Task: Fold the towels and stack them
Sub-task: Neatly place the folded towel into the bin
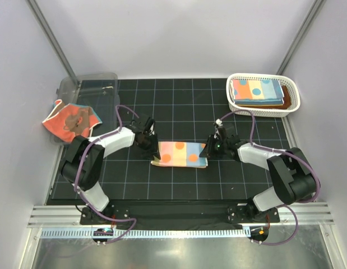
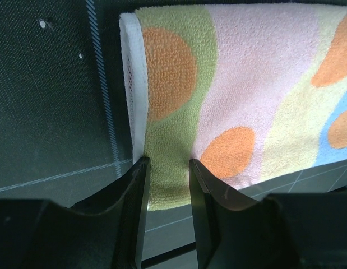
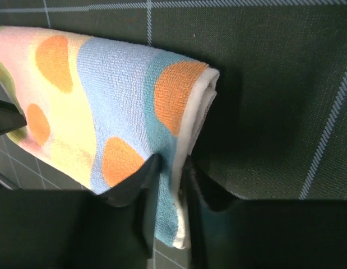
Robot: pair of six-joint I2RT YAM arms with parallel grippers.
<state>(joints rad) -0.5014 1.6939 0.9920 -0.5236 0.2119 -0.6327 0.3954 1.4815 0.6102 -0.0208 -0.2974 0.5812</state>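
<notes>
- Two grippers on your folded, rectangular polka-dotted terry towel (image 1: pixel 179 153): left gripper (image 2: pixel 167 168) is part open at its green end.
- Your right gripper (image 3: pixel 172 167) clamps the white-edged blue end.

No text, label, brand, number or sign can be read anywhere.

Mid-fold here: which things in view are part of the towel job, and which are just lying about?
Job: polka-dot towel, centre; coral bear towel draped on the clear bin; folded towels and the white basket holding them.
Lying about: clear bin; black grid mat.
</notes>
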